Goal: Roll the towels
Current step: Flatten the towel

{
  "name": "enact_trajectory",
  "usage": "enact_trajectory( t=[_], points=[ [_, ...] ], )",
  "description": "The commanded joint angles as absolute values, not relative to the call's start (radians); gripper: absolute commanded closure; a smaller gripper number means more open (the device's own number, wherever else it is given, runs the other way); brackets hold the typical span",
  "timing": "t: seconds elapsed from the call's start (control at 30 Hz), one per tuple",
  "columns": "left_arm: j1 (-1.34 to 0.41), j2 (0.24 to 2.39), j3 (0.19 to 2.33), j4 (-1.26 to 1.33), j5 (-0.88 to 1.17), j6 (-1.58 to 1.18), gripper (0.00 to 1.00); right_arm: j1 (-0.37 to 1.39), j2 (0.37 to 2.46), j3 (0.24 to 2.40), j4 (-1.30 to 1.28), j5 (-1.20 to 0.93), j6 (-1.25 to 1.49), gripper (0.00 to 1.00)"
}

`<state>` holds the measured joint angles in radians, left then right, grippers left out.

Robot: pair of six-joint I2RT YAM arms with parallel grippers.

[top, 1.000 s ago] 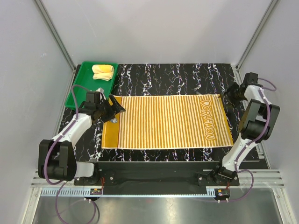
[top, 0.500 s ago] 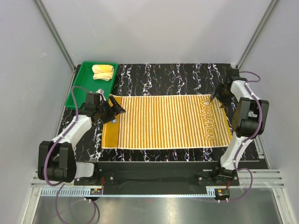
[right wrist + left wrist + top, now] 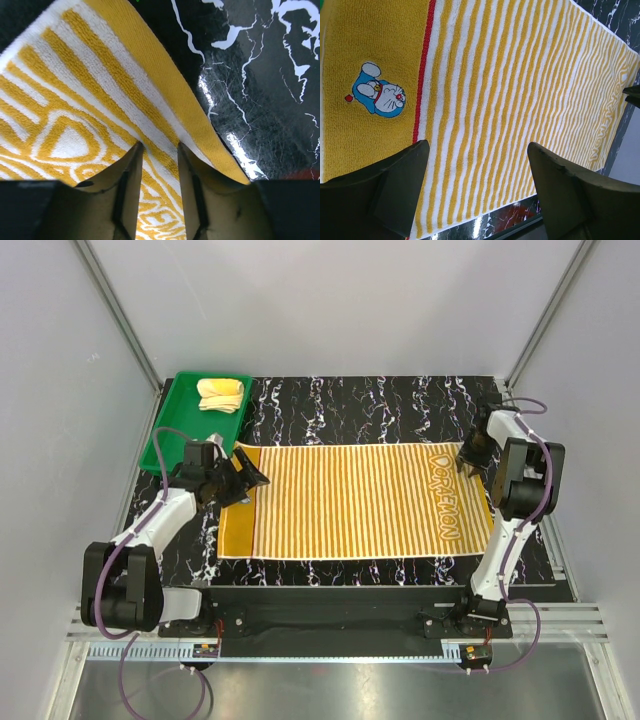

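The striped towel [image 3: 355, 500] lies flat and spread out on the black marbled table, orange-and-cream stripes up, with lettering at its right end. My left gripper [image 3: 250, 478] hangs over its far left corner, open wide, nothing between the fingers; in the left wrist view [image 3: 477, 145] the striped towel [image 3: 495, 75] passes beneath it. My right gripper [image 3: 468, 462] is down on the far right corner. In the right wrist view its tips [image 3: 160, 145] press on the striped towel [image 3: 75, 100] close to the hem, a narrow gap between them. The pale yellow towel [image 3: 220, 393] lies folded in the tray.
A green tray [image 3: 175, 435] stands at the back left, just behind my left gripper. A blue cartoon patch [image 3: 375, 96] marks the towel's plain orange left band. Grey walls and metal posts close in the table on both sides.
My right arm swung in from the table's right edge and came down on the striped towel's far right corner, its fingers narrowing. My left arm barely moved.
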<state>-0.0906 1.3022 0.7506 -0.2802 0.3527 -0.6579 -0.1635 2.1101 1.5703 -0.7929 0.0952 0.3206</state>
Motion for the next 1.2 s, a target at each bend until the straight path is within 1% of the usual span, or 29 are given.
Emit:
enact_trajectory(
  t=[0.0,0.03,0.1,0.13,0.2,0.33,0.53,0.73,0.9,0.93,0.97,1.0,1.03,1.07,1.1,1.13,1.17],
  points=[
    [-0.081,1.287,0.741,-0.225,0.382,-0.641,0.15,-0.153,2.132,1.612,-0.804,0.143,0.304,0.61],
    [-0.080,1.287,0.741,-0.222,0.383,-0.640,0.15,-0.153,2.138,1.618,-0.802,0.143,0.304,0.67],
    [-0.078,1.293,0.742,-0.219,0.387,-0.643,0.15,-0.153,2.146,1.629,-0.804,0.147,0.302,0.74],
    [-0.077,1.293,0.742,-0.221,0.388,-0.641,0.15,-0.153,2.151,1.643,-0.805,0.153,0.301,0.79],
    [-0.077,1.296,0.744,-0.219,0.390,-0.641,0.15,-0.153,2.164,1.663,-0.814,0.167,0.298,0.83],
    [-0.075,1.299,0.753,-0.227,0.388,-0.640,0.15,-0.160,2.204,1.756,-0.857,0.230,0.290,0.83],
    [-0.075,1.293,0.765,-0.250,0.379,-0.630,0.14,-0.196,2.249,1.842,-0.884,0.227,0.290,0.84],
    [-0.075,1.289,0.772,-0.262,0.374,-0.627,0.14,-0.244,2.235,1.796,-0.873,0.262,0.301,0.84],
    [-0.075,1.264,0.773,-0.314,0.348,-0.618,0.13,-0.278,2.192,1.738,-0.850,0.209,0.304,0.84],
    [-0.075,1.249,0.772,-0.330,0.313,-0.614,0.12,-0.278,2.184,1.740,-0.844,0.186,0.301,0.76],
    [-0.075,1.237,0.772,-0.354,0.283,-0.612,0.09,-0.272,2.156,1.738,-0.839,0.167,0.301,0.71],
    [-0.075,1.221,0.764,-0.391,0.255,-0.612,0.01,-0.265,2.139,1.738,-0.835,0.155,0.301,0.63],
    [-0.075,1.179,0.756,-0.399,0.223,-0.604,0.01,-0.259,2.103,1.741,-0.830,0.132,0.298,0.45],
    [-0.075,1.149,0.749,-0.403,0.206,-0.603,0.01,-0.246,2.088,1.746,-0.831,0.120,0.293,0.37],
    [-0.077,1.070,0.715,-0.405,0.178,-0.615,0.01,-0.238,2.054,1.762,-0.844,0.109,0.293,0.31],
    [-0.075,1.022,0.695,-0.399,0.166,-0.626,0.01,-0.232,2.033,1.770,-0.851,0.098,0.293,0.31],
    [-0.075,0.976,0.671,-0.391,0.155,-0.646,0.01,-0.223,2.011,1.773,-0.851,0.088,0.296,0.28]
  ],
)
